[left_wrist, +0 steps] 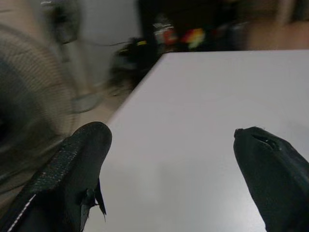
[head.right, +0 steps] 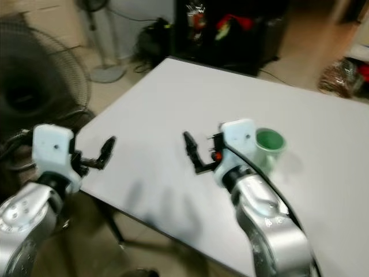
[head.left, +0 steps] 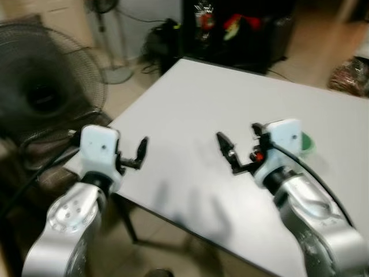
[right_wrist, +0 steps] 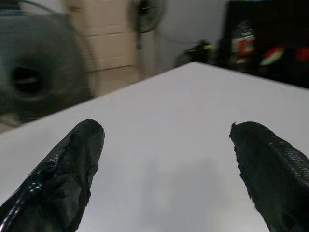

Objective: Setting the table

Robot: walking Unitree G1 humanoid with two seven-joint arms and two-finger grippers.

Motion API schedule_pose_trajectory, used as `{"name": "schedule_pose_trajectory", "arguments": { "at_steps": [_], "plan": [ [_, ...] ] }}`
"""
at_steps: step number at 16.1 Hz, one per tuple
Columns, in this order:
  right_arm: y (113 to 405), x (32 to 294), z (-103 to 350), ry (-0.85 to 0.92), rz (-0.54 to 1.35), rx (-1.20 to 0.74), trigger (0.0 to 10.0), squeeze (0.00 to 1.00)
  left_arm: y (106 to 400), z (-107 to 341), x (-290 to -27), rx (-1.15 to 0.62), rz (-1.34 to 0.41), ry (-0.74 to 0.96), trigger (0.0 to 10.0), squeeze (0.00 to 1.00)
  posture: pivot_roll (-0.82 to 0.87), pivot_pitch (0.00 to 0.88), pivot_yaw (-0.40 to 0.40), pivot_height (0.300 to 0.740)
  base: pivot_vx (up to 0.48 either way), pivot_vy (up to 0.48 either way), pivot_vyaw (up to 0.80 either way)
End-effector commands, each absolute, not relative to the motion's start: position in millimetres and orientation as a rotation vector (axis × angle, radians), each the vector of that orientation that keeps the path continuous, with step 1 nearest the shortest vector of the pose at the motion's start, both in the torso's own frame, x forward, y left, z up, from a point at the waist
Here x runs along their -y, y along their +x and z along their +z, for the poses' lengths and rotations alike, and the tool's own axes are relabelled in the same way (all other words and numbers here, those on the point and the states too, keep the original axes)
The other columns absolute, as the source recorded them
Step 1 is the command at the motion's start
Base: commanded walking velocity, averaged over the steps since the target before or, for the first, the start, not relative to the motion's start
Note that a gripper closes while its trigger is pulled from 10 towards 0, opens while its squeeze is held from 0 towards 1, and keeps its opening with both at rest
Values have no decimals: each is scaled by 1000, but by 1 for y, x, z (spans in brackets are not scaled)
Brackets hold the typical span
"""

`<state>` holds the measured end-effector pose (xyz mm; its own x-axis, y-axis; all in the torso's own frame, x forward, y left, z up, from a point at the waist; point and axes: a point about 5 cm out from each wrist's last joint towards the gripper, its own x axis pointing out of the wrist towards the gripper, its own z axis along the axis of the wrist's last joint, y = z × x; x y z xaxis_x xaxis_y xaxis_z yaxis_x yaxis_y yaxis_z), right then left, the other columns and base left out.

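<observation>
Head and wrist views over table [head.left: 190, 109]

The left tool's [left_wrist: 174, 179] two black fingers [left_wrist: 72, 179] stand wide apart over the white bench [left_wrist: 203, 106], near its edge beside a blurred fan [left_wrist: 29, 92].

One white desk [head.left: 190, 121] stands in the room. On it sits one green cup [head.right: 268, 144], the single piece of tableware there. Two silver arms reach over the near edge, each ending in one claw: the left claw [head.left: 140, 153] and the right claw [head.left: 239, 149], so two claws in all, each with two black fingers spread apart. Two standing fans are on the floor: one large dark fan [head.left: 40, 86] and one pale fan [head.left: 106, 34] farther back.
</observation>
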<state>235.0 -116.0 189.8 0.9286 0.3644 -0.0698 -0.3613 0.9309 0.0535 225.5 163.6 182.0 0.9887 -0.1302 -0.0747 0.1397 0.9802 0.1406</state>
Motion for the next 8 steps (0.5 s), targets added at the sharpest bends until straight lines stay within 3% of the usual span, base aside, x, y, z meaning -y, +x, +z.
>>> {"name": "schedule_pose_trajectory", "arguments": {
  "at_steps": [1,8],
  "plan": [
    [236,118,188,62,372,-75,10000,1000,222,186,-160,-49,-136,142,10000,0,-41,0,32,740,0,0,800],
    [241,129,174,91,297,-118,10000,1000,227,187,-157,-34,-114,130,10000,0,-41,0,32,740,0,0,800]
  ]
}}
